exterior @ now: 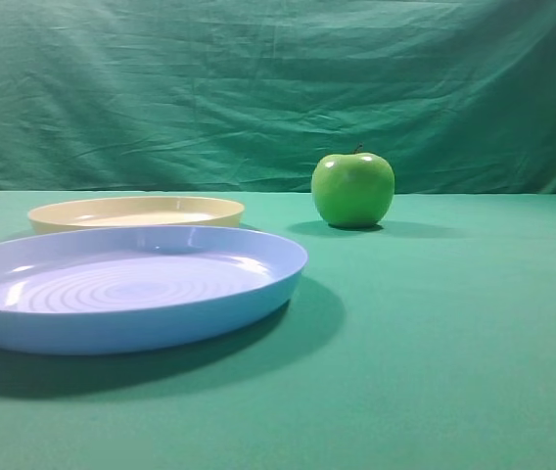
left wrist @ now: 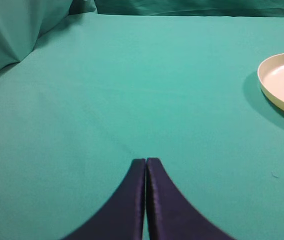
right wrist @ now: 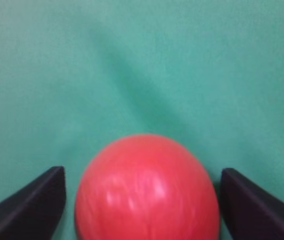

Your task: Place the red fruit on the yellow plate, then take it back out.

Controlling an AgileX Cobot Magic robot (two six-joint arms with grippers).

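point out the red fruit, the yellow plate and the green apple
red fruit [right wrist: 147, 192], right wrist view, middle of its red skin
yellow plate [exterior: 136, 211], exterior high view, near rim
green apple [exterior: 352, 190], exterior high view, middle of its front face

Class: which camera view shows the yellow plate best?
The exterior high view: the yellow plate shows across its full width, behind the blue plate. The left wrist view catches only its cropped edge at the right; the right wrist view shows none of it.
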